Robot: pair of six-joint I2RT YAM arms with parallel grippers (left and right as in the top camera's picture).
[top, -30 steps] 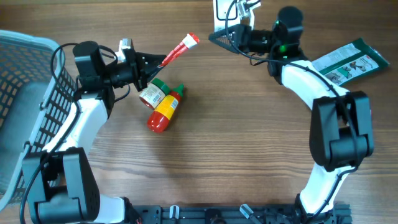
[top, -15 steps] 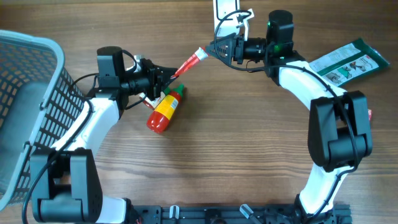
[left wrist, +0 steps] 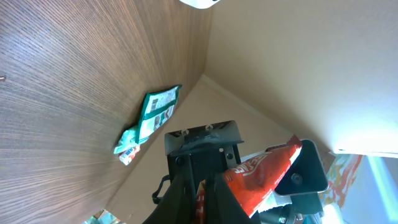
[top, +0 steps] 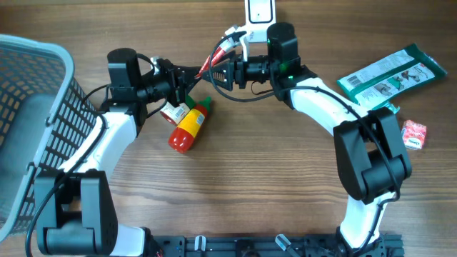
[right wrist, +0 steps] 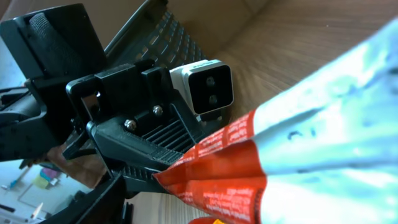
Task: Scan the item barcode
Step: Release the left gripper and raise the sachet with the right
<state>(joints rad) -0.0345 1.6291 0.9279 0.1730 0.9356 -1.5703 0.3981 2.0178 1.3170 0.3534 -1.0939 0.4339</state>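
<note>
Wood-grain tabletop (top: 285, 185) seen from overhead. A grey plastic mesh basket (top: 28, 93) fills the left edge; a green-and-white flat pouch (top: 389, 71) lies at upper right. A red-and-yellow squeeze bottle with a green cap (top: 187, 127) lies left of centre, touching a small labelled jar (top: 172, 112). At upper centre, the long red-and-white sachet (top: 220, 51) is raised off the tabletop, clamped at its lower end by the left arm's fingers (top: 184, 73). The right arm's fingers (top: 223, 73) sit against it; whether they grip it cannot be told. A white scanner (top: 258, 11) sits at the top edge, and a small red-and-white wrapped piece (top: 414, 133) at right.
</note>
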